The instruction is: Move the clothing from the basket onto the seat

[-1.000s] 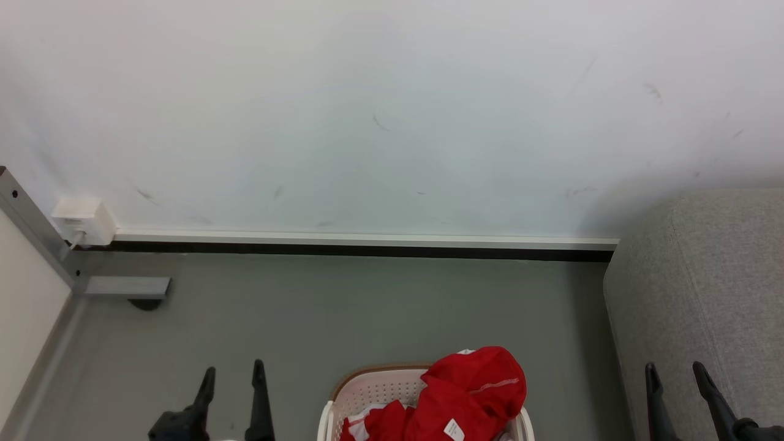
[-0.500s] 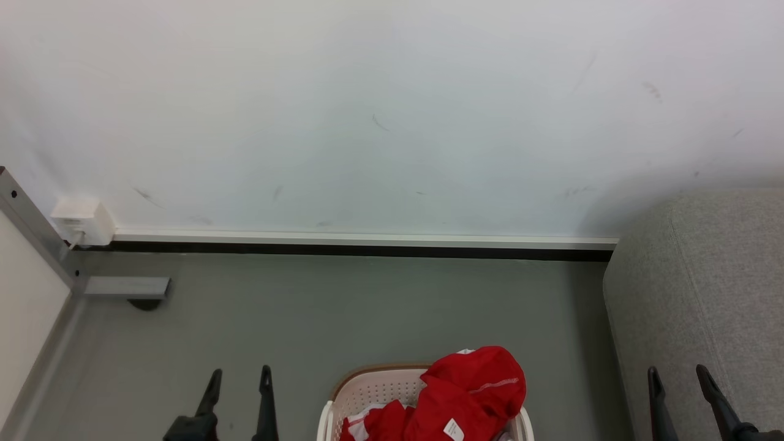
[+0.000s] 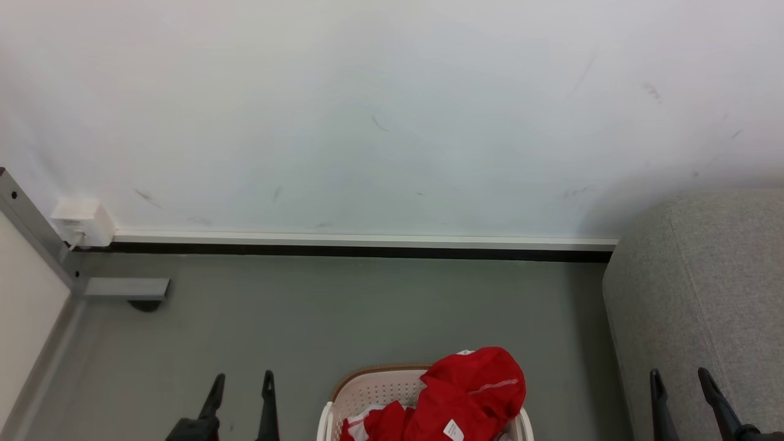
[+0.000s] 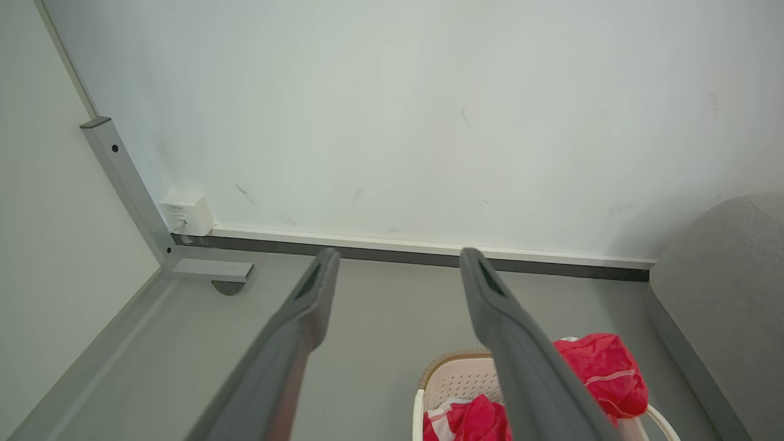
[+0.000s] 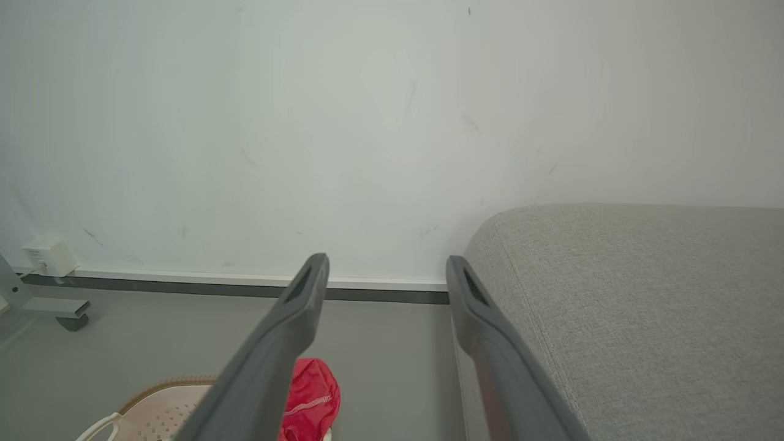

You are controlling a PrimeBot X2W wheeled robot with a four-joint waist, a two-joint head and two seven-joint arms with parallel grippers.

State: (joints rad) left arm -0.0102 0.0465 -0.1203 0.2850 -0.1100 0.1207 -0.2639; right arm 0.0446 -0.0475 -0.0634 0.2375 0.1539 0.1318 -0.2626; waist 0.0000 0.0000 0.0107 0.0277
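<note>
Red clothing [image 3: 468, 395] with white stitching and a small white tag is heaped in the cream basket [image 3: 370, 389], spilling over its far right rim; a white panel with red stripes lies beside it. The clothing [image 4: 600, 370] and the basket [image 4: 456, 380] also show in the left wrist view, and the clothing [image 5: 312, 392] in the right wrist view. The grey sofa seat [image 3: 710, 294] stands to the right. My left gripper [image 3: 242, 380] is open, left of the basket. In front of the sofa, my right gripper [image 3: 680, 376] is open. Both hold nothing.
A white wall with a pale skirting board [image 3: 367, 240] runs behind the grey floor [image 3: 343, 312]. At the left, a white wall box [image 3: 82, 220], a grey metal post [image 3: 30, 226] and its foot bracket [image 3: 125, 288] stand beside a cream panel.
My left gripper has shifted slightly right and down toward the bottom edge. The right gripper has barely moved. Clothing and basket have not moved.
</note>
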